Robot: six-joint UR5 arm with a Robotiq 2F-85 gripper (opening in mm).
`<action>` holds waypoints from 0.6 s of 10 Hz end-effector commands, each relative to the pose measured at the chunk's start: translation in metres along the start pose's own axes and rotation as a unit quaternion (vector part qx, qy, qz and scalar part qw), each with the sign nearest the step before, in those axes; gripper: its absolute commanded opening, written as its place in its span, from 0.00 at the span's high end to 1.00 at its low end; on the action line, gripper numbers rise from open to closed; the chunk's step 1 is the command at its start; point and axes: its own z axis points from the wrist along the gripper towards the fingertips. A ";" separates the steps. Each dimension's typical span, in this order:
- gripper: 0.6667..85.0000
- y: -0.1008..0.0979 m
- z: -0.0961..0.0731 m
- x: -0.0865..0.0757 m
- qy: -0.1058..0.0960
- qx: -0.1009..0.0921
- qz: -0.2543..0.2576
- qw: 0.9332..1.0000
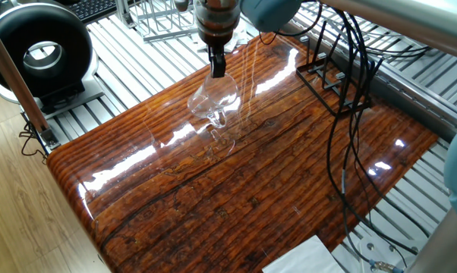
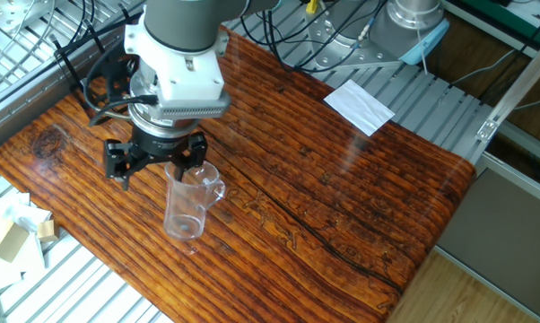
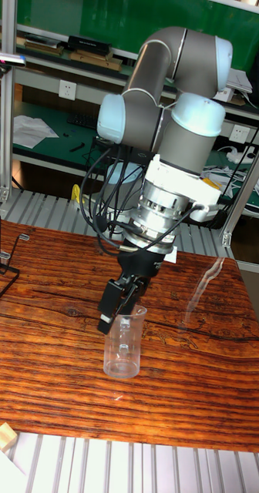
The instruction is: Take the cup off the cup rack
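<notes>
Clear, shiny glass cup (image 2: 187,203) on a glossy varnished wood table (image 2: 342,197) with dark grain. Thin black wire rack (image 1: 331,83). Matt black gripper (image 2: 155,160) under a smooth white plastic collar (image 2: 176,76). White paper sheet (image 2: 360,105).

I see the cup (image 2: 187,203) on the table (image 2: 342,179), directly under my gripper (image 2: 173,170), well apart from the cup rack (image 2: 83,67) at the table's far edge.

A white sheet of paper (image 2: 360,106) lies near the wooden table's (image 2: 342,197) edge.
</notes>
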 end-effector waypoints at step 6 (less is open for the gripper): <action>0.09 0.004 -0.008 -0.025 -0.057 -0.034 0.037 0.997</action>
